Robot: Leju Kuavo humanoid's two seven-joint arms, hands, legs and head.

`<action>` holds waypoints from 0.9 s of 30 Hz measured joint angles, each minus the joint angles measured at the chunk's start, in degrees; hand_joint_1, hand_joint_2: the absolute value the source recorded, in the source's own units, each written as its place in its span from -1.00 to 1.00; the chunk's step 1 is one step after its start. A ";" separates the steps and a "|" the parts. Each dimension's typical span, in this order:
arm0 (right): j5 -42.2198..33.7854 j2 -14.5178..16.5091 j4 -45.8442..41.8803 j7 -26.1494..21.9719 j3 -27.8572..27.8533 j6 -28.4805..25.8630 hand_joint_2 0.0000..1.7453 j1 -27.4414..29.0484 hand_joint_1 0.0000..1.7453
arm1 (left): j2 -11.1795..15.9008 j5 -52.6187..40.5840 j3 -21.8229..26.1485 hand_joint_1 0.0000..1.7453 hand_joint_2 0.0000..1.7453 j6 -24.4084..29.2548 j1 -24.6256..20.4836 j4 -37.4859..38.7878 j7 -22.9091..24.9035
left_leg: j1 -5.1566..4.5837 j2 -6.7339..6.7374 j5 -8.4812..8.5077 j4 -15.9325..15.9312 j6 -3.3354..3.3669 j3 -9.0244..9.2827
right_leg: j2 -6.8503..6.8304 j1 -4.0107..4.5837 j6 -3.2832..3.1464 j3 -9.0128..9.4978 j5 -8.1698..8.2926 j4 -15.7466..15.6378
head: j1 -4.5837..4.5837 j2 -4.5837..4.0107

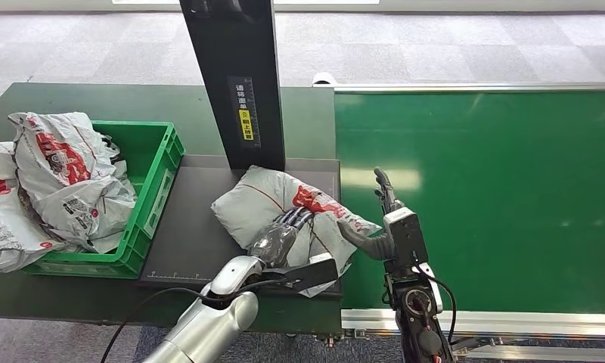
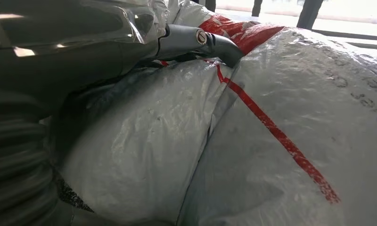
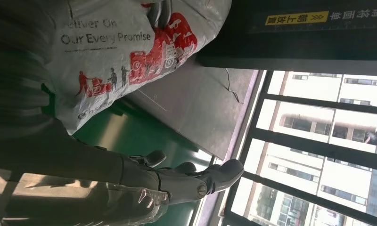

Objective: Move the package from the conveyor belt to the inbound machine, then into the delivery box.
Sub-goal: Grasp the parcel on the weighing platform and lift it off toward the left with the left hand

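The wide green conveyor belt fills the 3 o'clock half of the head view, with a silver rail along its near edge. At 9 o'clock of it sits the dark grey flat platform of the inbound machine, from which a black upright post with a yellow label rises toward 12 o'clock. Further toward 9 o'clock stands a green plastic delivery box, heaped with crumpled white and red plastic mail bags that spill over its far side. The task's thing, a soft white plastic package with red printing, lies on the platform at the foot of the post, its 3 o'clock corner reaching over the belt edge. The left hand lies on top of the package, fingers spread and pressing into the plastic; the left wrist view shows a grey finger against the bag. The right hand stands over the belt just at 3 o'clock of the package, fingers apart and pointing toward 12 o'clock, its thumb touching the package's corner; it holds nothing.
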 joint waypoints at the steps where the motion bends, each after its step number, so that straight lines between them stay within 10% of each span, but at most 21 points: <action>1: 0.02 0.03 0.40 -0.05 -0.02 0.04 1.00 -0.19 -1.00 | -0.31 -0.27 0.00 -1.00 1.00 -0.08 -0.70 1.38 -0.01 | 0.00 -0.05 -0.05 -0.01 0.03 0.17 | -0.06 -0.01 0.03 0.21 -0.07 -0.02 | -0.01 0.00; 4: 0.02 0.09 1.00 -0.06 -0.09 0.33 1.00 -0.36 -1.00 | -0.96 -0.94 0.02 -0.98 1.00 -0.10 -2.30 4.24 0.02 | -0.04 -0.20 -0.17 -0.03 0.07 0.58 | -0.16 -0.04 0.07 0.71 -0.20 -0.05 | 0.00 -0.01; 9: -0.12 0.12 1.38 0.05 -0.23 1.60 1.00 -0.39 -1.00 | -1.41 -1.92 0.45 0.98 1.00 0.11 -2.92 5.91 -0.51 | -0.06 -0.23 -0.22 -0.03 0.09 1.08 | -0.16 -0.08 0.08 1.21 -0.20 -0.06 | 0.00 0.00; 27: -3.12 0.11 1.36 -0.29 -1.18 3.07 1.00 0.19 -1.00 | -0.99 10.10 6.74 1.00 1.00 11.14 2.93 -0.65 -14.88 | -0.05 -0.02 -0.18 0.00 0.02 0.61 | -0.04 -0.07 0.05 0.50 -0.16 -0.01 | -0.01 -0.01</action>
